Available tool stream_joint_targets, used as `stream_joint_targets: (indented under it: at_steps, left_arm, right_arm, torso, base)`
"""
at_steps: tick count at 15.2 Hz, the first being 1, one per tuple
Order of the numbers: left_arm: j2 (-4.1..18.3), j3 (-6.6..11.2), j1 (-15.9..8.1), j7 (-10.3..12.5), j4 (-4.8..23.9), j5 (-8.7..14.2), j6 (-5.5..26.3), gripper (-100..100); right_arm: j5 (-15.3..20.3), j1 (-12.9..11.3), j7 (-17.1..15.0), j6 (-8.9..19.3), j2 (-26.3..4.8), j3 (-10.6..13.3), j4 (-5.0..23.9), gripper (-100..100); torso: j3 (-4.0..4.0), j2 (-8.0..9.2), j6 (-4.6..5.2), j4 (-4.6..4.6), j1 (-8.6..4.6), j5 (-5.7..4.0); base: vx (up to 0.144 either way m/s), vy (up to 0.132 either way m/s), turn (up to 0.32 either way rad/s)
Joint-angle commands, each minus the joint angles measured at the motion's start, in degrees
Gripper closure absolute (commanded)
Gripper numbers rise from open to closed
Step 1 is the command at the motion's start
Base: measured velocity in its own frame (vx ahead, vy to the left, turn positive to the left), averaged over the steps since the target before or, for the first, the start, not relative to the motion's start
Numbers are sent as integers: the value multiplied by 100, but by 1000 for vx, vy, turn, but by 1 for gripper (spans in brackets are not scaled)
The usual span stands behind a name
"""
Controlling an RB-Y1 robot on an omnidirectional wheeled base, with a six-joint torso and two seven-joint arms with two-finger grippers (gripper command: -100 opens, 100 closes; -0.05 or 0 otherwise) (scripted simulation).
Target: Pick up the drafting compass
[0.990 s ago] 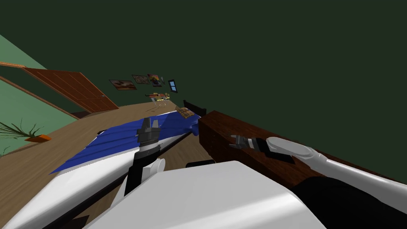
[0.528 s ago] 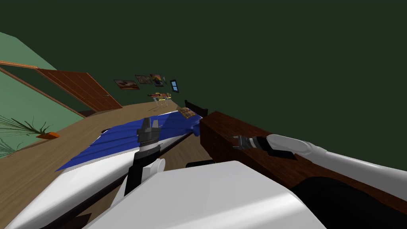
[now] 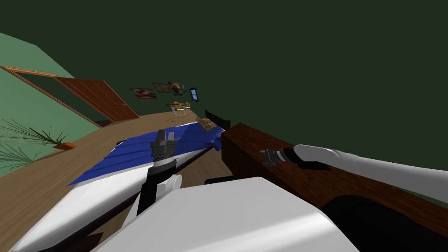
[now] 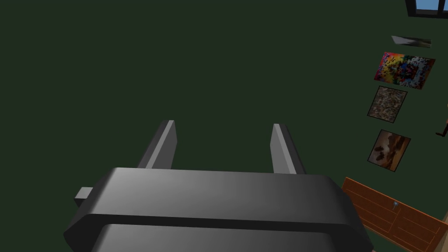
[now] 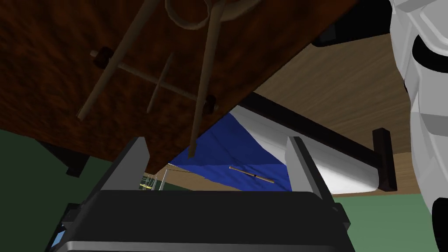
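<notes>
Drafting compass (image 5: 204,78) on worktop (image 5: 52,100), hinge end cropped at frame edge; distant clutter (image 3: 179,105), upper centre, too small to identify.

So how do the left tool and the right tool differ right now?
The left tool is held up by the blue-covered bed, away from the work; the right tool reaches over the brown cabinet at the drafting compass. One compass leg points into the right tool's opening; the left tool's frames nothing. Both stand open, gripping nothing.

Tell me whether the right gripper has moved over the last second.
Yes, slightly: against the corner of the brown cabinet by the bed, the right gripper has edged farther along its top. My own turn shifts the rest.
</notes>
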Motion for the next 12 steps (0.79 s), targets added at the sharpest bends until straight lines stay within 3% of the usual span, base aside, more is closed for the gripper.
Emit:
stream_joint_targets:
  at_steps: [1,4,5,9,11,12]
  left_arm:
    - [0,0,0,0,0,0,0,0]
    - [0,0,0,0,0,0,0,0]
    - [0,0,0,0,0,0,0,0]
    - [0,-1,-2,0,0,0,0,0]
    - [0,-1,-2,0,0,0,0,0]
    - [0,0,-1,0,0,0,0,0]
  right_arm:
    - [188,-88,-6,-33,-258,138,134,-100]
    - [392,-5,-29,-54,-514,140,214,-100]
    - [314,-73,-38,-27,-439,180,174,-100]
    - [339,-45,125,62,-61,402,520,-100]
    - [346,27,111,76,-87,333,470,-100]
    - [343,22,125,75,-73,343,489,100]
  torso:
    - [0,0,0,0,0,0]
    - [0,0,0,0,-3,-1]
    - [5,10,2,2,-3,-1]
    - [21,38,-4,8,0,-2]
    - [27,47,-1,11,1,-1]
    - [27,45,3,11,-2,-1]
  base:
    - [57,17,48]
    - [43,10,27]
    - [-1,8,-11]
    - [-36,24,266]
    - [-40,17,158]
    - [-9,3,0]
